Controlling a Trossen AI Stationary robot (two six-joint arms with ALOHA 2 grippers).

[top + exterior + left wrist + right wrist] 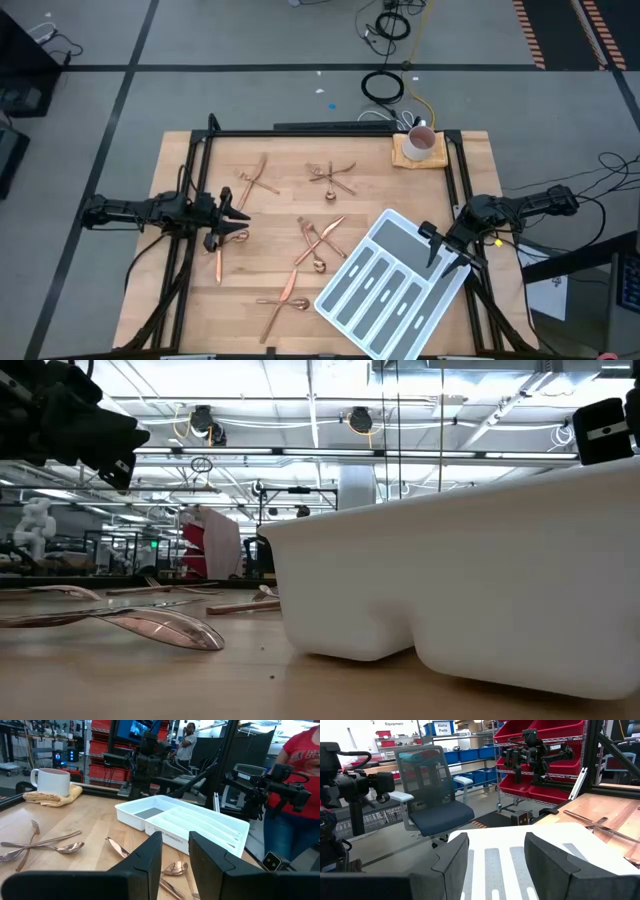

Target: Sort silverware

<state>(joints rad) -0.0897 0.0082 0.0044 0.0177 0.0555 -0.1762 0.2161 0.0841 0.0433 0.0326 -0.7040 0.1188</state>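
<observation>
— High view first: what sits along the near edge of the wooden tabletop [180, 170]?

— A white divided plastic tray [392, 287] lies angled at the near right corner. Left of it, two crossed pieces of the copper-coloured silverware [283, 300] rest near the front edge.

— And the right gripper [447, 252]?

— It hovers over the tray's right end, by the right edge. The right wrist view shows its two dark fingers [452, 856] spread apart with nothing between them, above the tray's slots.

— The left one?

— The left gripper [232, 224] hangs near the left edge, about halfway back. Its fingers [150, 857] are parted and empty; two crossed copper pieces lie on the wood just in front of it.

— Midway across?

— A cluster of a knife, fork and spoon [318, 243] lies at the centre, just left of the tray.

— Farther back?

— Two more crossed groups, one toward the far left [254, 180], one at the far middle [332, 178]. At the far right corner a white ceramic mug [421, 142] stands on a folded tan cloth [416, 158].
</observation>
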